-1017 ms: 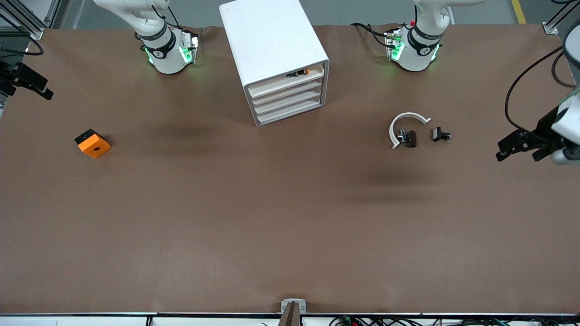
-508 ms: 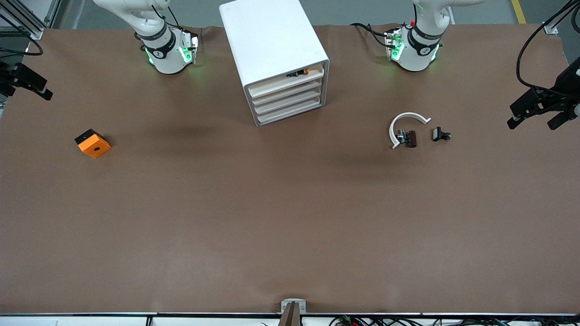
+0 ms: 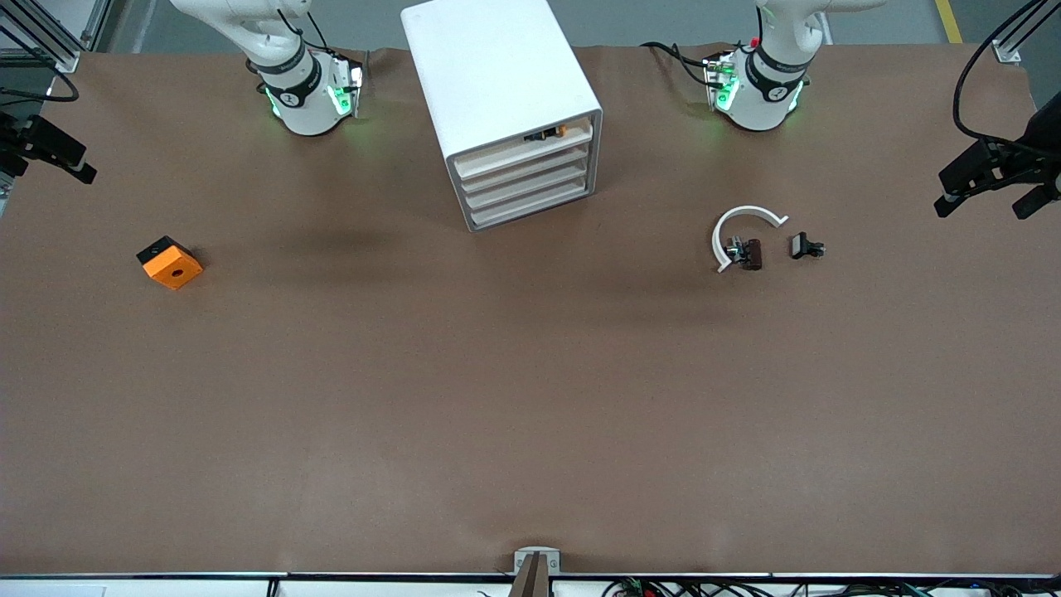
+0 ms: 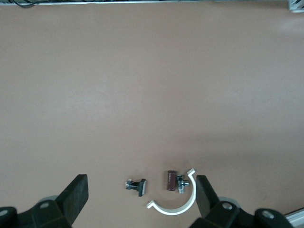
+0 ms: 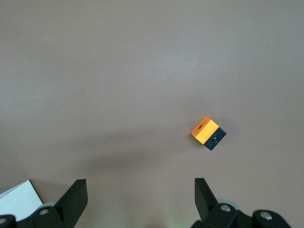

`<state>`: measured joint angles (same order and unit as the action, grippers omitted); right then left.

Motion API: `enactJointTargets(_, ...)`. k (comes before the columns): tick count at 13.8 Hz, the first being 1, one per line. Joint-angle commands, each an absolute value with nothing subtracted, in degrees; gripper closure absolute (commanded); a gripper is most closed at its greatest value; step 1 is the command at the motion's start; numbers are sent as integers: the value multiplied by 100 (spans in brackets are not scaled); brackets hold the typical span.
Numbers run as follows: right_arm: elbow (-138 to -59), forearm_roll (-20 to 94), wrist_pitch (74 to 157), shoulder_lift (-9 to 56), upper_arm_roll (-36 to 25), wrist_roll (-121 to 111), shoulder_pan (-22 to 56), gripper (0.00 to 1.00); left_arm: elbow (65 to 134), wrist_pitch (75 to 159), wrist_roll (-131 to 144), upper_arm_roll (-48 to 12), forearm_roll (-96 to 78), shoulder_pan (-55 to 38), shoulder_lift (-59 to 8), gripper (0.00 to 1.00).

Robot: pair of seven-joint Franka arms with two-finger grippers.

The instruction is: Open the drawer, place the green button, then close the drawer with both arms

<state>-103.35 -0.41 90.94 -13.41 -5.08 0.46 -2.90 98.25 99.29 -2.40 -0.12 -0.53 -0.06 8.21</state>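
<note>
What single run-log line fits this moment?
lowest white cabinet drawer: shut | left gripper: open, empty | right gripper: open, empty | green-capped button: unseen

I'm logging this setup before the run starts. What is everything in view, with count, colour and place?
cabinet: one, white, between the two arm bases; four trays, all pushed in.
drawer: one, white, the cabinet's lowest tray.
small dark and orange item: one, in the top tray; too small to identify.
orange cube: one, orange with a black side, toward the right arm's end of the table.
white arc: one, white, toward the left arm's end.
dark clips: two, one inside the arc, one beside it.
table: one, brown.
left gripper: black, open, over the table's edge at the left arm's end.
right gripper: black, open, over the table's edge at the right arm's end.
</note>
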Motion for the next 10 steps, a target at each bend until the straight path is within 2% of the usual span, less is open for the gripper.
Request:
enactJointTargets(1,-10380,-44,9123,-1441,-466,114,-334,0,9475,9625,-220,-123,53,44,703,0)
enactJointTargets(3,-10389,-44,9123,-1441,-466,114,-334,0,9369,9362,-237,-123,18,44,659,0)
enactJointTargets(10,-10389,-44,9132,-1441,-466,114,-334,0,9290,9343,-220,-114,-18,44,580,0)
